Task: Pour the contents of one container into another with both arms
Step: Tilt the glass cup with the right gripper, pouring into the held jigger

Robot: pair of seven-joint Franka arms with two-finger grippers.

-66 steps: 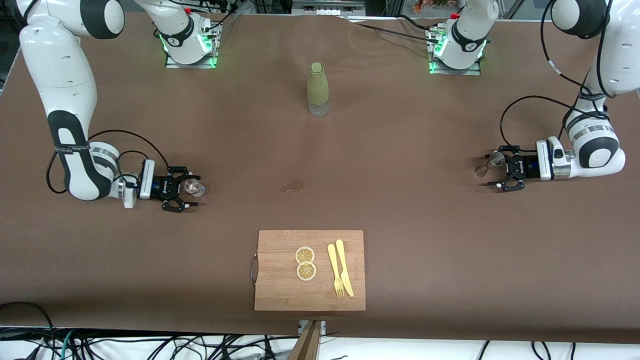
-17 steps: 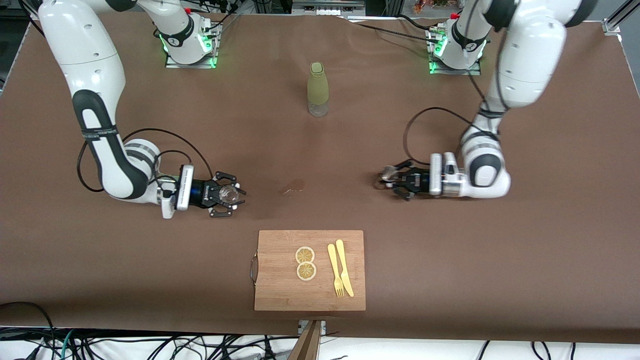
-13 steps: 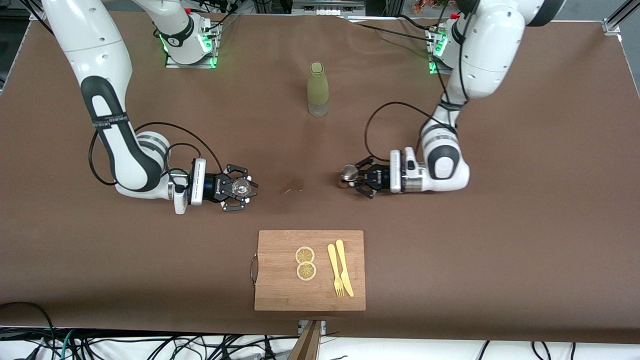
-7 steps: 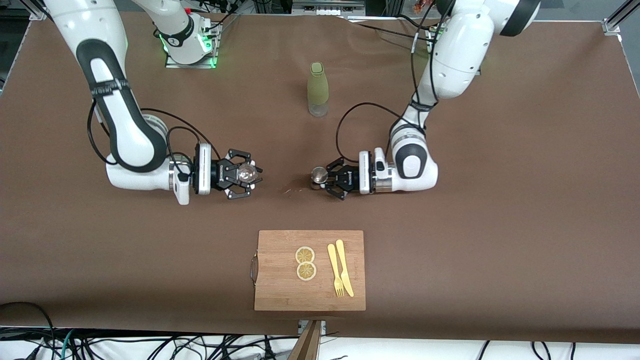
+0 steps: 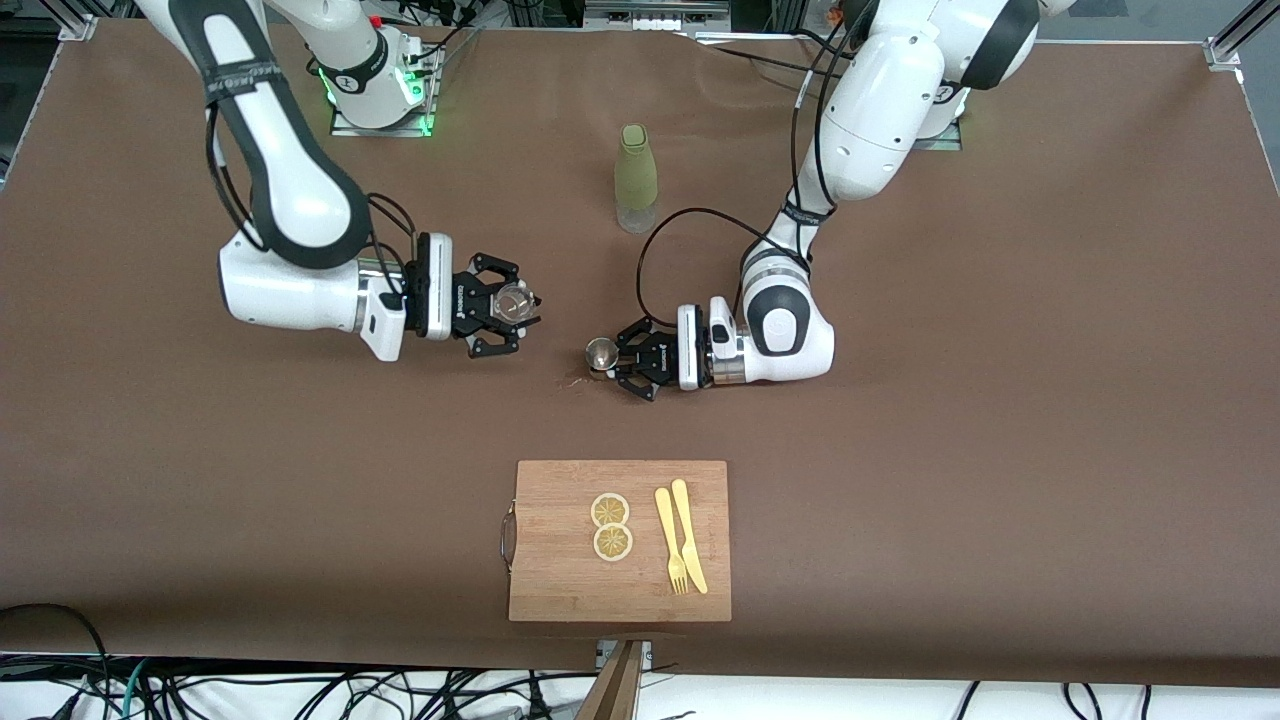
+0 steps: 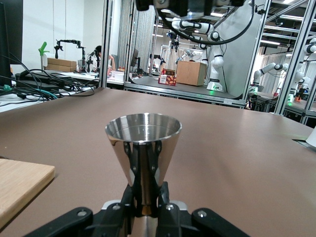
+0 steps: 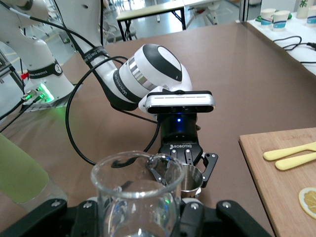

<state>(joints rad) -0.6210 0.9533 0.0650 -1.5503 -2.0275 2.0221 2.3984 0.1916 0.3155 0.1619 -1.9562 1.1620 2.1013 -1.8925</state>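
Brown-covered table (image 5: 1000,450) filling the front view, bare but for a few items. At its lower middle, a wooden cutting board (image 5: 560,560) carrying two lemon slices (image 5: 611,526) and a yellow plastic knife and fork (image 5: 681,538). At upper middle, an olive-green bottle (image 5: 636,178), upright and well apart from both hands.

Left of centre in that view, the right gripper (image 5: 505,310) up over bare table, jaws clamped on the clear glass tumbler (image 5: 514,300) — mouth up, seemingly empty in the right wrist view (image 7: 134,197). Just right of centre, the left gripper (image 5: 622,360) low over the table, jaws pinched on the waist of the steel jigger (image 5: 601,352), upper cup upright (image 6: 143,148).

Not yet pouring; tumbler near the jigger but not above it.

Likely trouble — a small jigger mouth, so any tilt begun short of the rim would spill onto the cloth. Smooth glass could also slip or rotate between the pads during the tilt.
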